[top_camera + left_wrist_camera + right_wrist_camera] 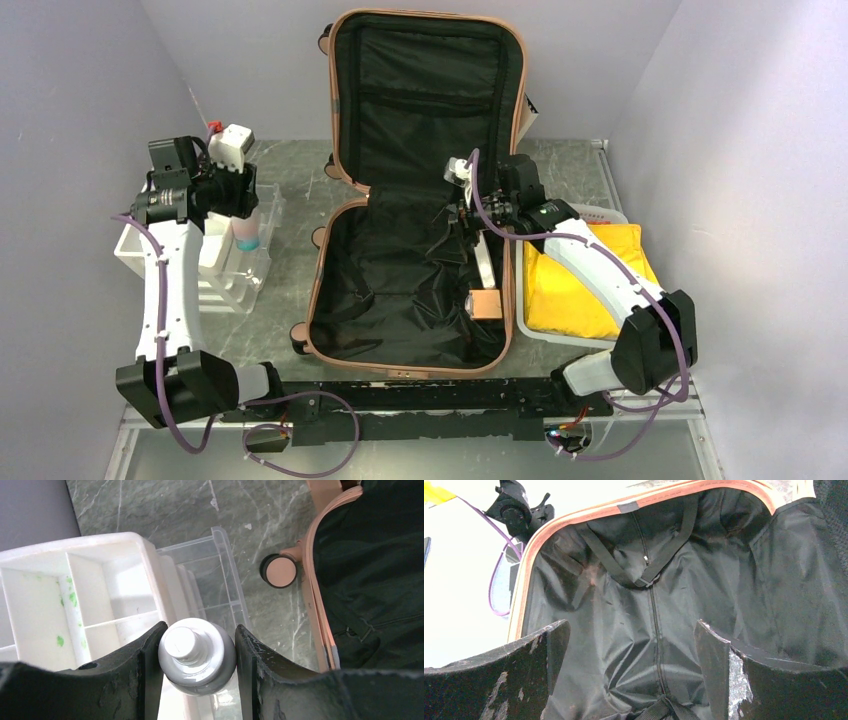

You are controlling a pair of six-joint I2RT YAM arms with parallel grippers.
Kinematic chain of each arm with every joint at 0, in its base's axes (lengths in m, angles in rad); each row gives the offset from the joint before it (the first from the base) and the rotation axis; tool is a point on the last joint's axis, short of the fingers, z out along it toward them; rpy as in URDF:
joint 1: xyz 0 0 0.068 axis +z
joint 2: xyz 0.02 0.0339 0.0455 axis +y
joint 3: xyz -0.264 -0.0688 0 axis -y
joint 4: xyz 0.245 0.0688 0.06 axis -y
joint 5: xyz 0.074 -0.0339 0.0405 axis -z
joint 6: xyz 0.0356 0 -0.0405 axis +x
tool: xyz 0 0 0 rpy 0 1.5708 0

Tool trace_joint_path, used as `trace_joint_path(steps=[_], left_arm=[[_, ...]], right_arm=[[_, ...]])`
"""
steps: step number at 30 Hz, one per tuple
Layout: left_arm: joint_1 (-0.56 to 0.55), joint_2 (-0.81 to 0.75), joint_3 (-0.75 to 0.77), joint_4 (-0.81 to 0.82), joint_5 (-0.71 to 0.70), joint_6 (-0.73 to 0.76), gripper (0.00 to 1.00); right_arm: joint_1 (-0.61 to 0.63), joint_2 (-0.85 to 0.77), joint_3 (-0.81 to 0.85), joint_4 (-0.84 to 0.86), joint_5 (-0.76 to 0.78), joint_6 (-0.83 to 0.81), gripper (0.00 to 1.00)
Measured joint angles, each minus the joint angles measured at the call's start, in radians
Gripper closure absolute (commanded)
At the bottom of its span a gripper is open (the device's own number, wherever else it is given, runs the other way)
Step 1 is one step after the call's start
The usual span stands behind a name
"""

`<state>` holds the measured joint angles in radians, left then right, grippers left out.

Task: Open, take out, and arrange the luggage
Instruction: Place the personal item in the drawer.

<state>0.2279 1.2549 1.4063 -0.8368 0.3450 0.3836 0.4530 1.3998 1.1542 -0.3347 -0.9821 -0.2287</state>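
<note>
Grey-green marbled table [300, 235], pale walls [80, 80] on three sides; luggage [385, 300] open at centre, lid [430, 90] upright by back wall; left gripper [200, 640] clamped on grey-capped bottle [205, 672]; right gripper [630, 627] spread wide over lining [624, 575].

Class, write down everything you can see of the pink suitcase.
The suitcase is a salmon-pink hard shell with rounded corners, lying open on the grey marbled table. Its base lies flat; the lid stands up toward the back wall. Loose black fabric lines both halves, with a zip and buckled straps. Black wheels with pink hubs sit along its left side. The right end effector hovers open over the base.
</note>
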Motion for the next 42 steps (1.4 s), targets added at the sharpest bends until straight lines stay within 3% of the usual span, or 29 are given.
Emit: trace_joint_path(steps=[8,10,12,16,42], left_arm=[[-0.004,0.003,-0.055,-0.003,-0.048,0.004,0.34],[-0.005,0.003,-0.060,-0.002,-0.048,0.007,0.18],[-0.005,0.003,-0.060,0.002,-0.047,0.016,0.09],[-0.006,0.003,-0.060,0.001,-0.044,0.014,0.04],[-0.067,0.043,-0.026,0.122,-0.010,-0.036,0.04]], right_arm=[[-0.005,0.000,-0.005,0.006,-0.015,0.000,0.00],[-0.006,0.000,-0.005,0.006,-0.015,0.000,0.00],[-0.009,0.000,-0.005,0.006,-0.016,0.000,0.00],[-0.016,0.000,-0.006,0.007,-0.016,-0.001,0.00],[-0.031,0.000,-0.016,0.006,-0.018,-0.026,0.00]])
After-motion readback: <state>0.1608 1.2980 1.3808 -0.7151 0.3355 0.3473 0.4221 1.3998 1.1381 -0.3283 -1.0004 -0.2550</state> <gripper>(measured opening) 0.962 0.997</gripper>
